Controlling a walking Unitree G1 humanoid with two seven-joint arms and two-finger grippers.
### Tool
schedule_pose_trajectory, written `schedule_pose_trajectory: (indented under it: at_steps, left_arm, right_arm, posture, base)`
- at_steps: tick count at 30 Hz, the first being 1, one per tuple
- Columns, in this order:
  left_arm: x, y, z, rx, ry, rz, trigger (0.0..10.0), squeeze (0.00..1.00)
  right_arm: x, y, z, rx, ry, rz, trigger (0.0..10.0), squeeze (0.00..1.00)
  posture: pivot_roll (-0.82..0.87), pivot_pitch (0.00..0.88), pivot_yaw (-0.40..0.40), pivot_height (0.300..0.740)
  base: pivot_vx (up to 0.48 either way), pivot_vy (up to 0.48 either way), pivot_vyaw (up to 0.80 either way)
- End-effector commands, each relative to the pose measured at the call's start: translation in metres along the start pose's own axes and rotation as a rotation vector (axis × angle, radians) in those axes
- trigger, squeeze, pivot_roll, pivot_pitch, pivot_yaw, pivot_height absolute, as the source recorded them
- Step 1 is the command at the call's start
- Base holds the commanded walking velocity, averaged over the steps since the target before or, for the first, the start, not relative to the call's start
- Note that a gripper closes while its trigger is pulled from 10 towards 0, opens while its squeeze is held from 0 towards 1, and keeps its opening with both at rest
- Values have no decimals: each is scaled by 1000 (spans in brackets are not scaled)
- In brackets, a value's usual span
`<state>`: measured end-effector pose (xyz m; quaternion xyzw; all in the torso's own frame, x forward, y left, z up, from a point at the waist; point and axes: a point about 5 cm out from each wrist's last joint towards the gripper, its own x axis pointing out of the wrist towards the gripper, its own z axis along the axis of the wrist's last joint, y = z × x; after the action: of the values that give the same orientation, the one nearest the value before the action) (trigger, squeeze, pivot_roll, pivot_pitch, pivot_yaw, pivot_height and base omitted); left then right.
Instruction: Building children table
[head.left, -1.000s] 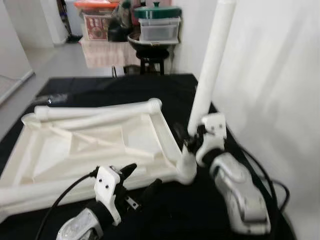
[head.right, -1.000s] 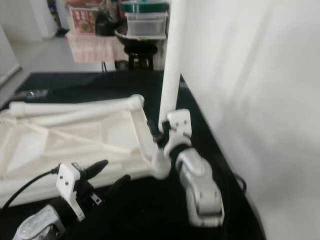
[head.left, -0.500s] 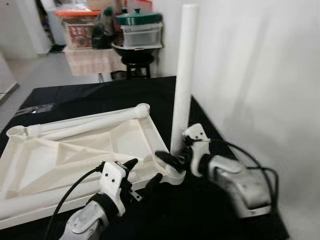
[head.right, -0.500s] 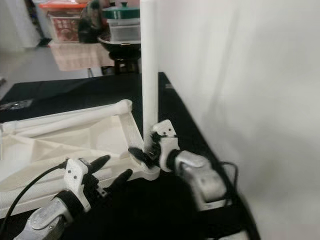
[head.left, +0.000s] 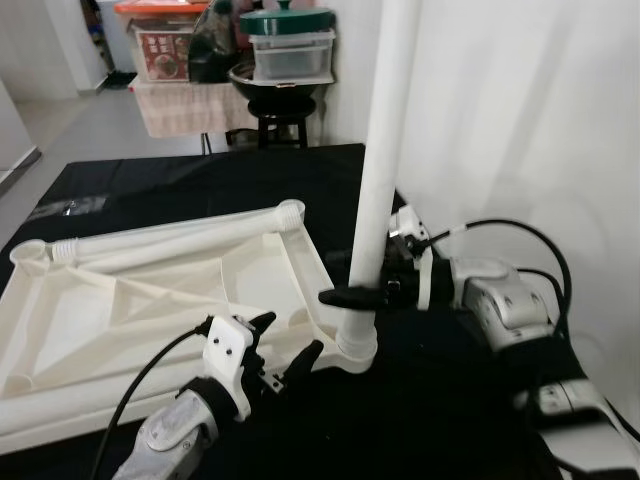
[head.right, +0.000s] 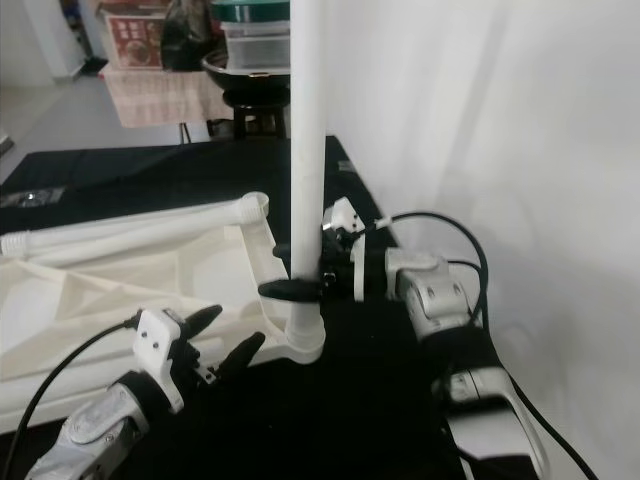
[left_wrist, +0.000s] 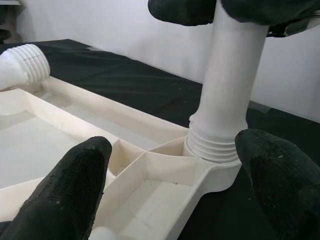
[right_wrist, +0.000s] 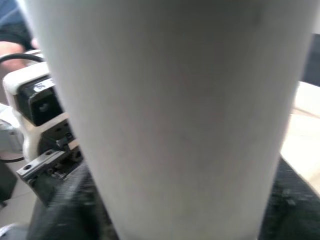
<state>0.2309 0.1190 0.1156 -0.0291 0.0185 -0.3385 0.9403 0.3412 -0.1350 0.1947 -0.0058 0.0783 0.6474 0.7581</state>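
Observation:
The white table top (head.left: 150, 300) lies upside down on a black surface. A white leg (head.left: 385, 150) stands upright in its near right corner socket (head.left: 356, 345). My right gripper (head.left: 355, 292) is shut on this leg just above the socket, reaching in from the right; the leg (right_wrist: 170, 115) is very close in the right wrist view. My left gripper (head.left: 287, 337) is open, low beside that same corner, its fingers (left_wrist: 75, 185) apart and short of the threaded leg base (left_wrist: 215, 147). A second leg (head.left: 170, 235) lies along the far edge of the top.
A white wall (head.left: 540, 130) runs close along the right. Black cables (head.left: 520, 235) loop by my right arm. Behind the black surface stand a stool (head.left: 285, 110) with a lidded container (head.left: 290, 45) and a small table with boxes (head.left: 175, 60).
The leg has swung from leaning right to upright in the corner socket. My right wrist has turned, so the gripper now holds the leg from the side. The camera has shifted.

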Motion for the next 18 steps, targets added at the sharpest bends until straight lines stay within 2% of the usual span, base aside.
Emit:
schedule_pose_trajectory:
  at_steps: [1, 4, 9, 12, 15, 16, 17, 18]
  left_arm:
    - [0, 1, -2, 8, 5, -3, 10000, 0]
    - [1, 1, -2, 8, 1, -2, 10000, 0]
    - [3, 3, -2, 10, -12, 23, 10000, 0]
    - [4, 5, -2, 14, -16, 30, 10000, 0]
    - [5, 6, -1, 16, -17, 32, 10000, 0]
    - [5, 8, -1, 17, -17, 33, 10000, 0]
    - [6, 11, -1, 22, -16, 36, 10000, 0]
    - [6, 11, -1, 22, -16, 36, 10000, 0]
  right_arm:
    - [8, 1, 1, -8, 7, 55, 0, 0]
    - [8, -2, -2, 1, 15, 84, 0, 0]
    - [6, -7, -14, 5, 11, -18, 0, 0]
    - [2, -4, -25, 15, -25, -100, 0, 0]
    - [1, -2, -28, 22, -40, -131, 0, 0]
    - [4, 0, -38, 32, -25, -261, 0, 0]
    - [8, -4, -48, 50, -1, -602, 0, 0]
    - [8, -4, -48, 50, -1, -602, 0, 0]
  posture:
    - [6, 0, -38, 740]
    - [6, 0, -45, 740]
    - [-3, 0, -46, 740]
    - [-24, 0, -40, 740]
    - [-28, 0, -39, 740]
    - [-42, 0, -34, 740]
    - [-54, 0, -26, 740]
    - [-54, 0, -26, 740]
  base:
    - [0, 0, 0]
    - [0, 0, 0]
    - [0, 0, 0]
    - [0, 0, 0]
    - [0, 0, 0]
    - [0, 0, 0]
    - [0, 0, 0]
    - [0, 0, 0]
